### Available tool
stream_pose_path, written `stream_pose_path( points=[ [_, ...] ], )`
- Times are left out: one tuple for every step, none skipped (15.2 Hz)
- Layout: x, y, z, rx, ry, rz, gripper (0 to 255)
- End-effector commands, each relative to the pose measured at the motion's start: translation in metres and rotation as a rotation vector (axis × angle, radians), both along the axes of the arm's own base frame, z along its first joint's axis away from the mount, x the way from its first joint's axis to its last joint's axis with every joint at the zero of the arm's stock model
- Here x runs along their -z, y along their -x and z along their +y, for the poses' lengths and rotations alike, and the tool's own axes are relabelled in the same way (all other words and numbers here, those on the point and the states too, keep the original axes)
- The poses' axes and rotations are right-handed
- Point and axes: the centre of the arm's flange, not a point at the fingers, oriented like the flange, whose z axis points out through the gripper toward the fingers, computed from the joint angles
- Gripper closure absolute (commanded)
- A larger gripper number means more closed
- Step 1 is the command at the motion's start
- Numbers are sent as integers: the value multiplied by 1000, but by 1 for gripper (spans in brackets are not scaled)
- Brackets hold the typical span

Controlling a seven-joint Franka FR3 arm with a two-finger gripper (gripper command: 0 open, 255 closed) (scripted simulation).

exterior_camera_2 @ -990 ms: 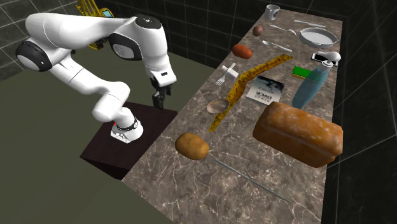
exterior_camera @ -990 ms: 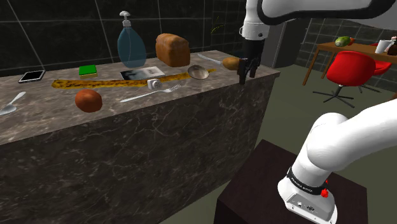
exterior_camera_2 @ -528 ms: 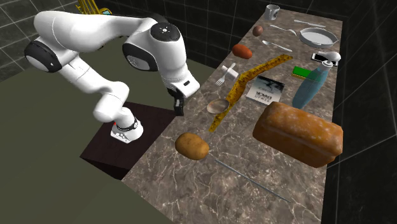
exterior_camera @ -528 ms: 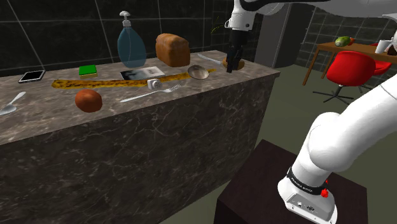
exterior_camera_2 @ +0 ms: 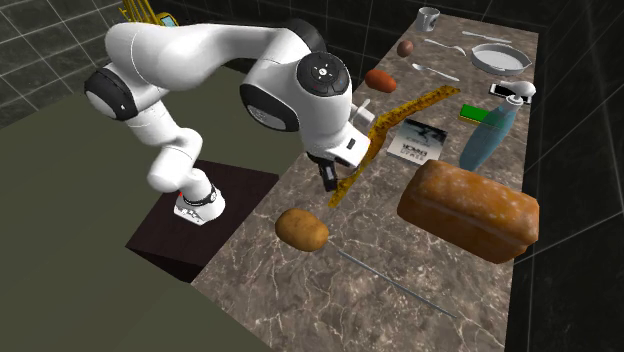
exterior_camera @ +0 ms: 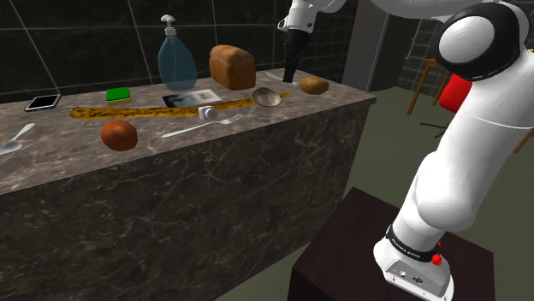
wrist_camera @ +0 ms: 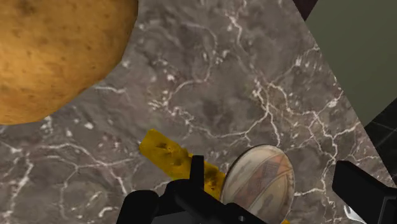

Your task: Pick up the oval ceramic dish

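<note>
Shoulder view, left to right: soap bottle (exterior_camera: 176,61) and bread loaf (exterior_camera: 232,66) at upper middle, clear of the work. The oval dish (exterior_camera: 267,97) lies flat near the table's (exterior_camera: 77,145) right end. The hand (exterior_camera: 291,73) hangs just above-right of it, fingers wide and empty, likely to straddle the rim. A potato (exterior_camera: 314,85) sits beside.
</note>
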Motion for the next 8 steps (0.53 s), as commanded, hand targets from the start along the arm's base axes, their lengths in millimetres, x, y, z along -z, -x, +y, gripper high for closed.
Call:
stream_pose_path(
  points=[
    [-3,-27,0,-66,-46,-10,0],
    [-5,-41,-1,-97,-68,-14,0],
    [-7,-55,-1,-127,-90,-18,0],
    [-9,-68,-2,-157,-113,-22,0],
    [-10,-75,-2,-173,-124,-25,0],
    [-5,-75,-2,-173,-124,-25,0],
    [1,-75,-2,-173,-124,-25,0],
    [6,-75,-2,-173,-124,-25,0]
  ],
)
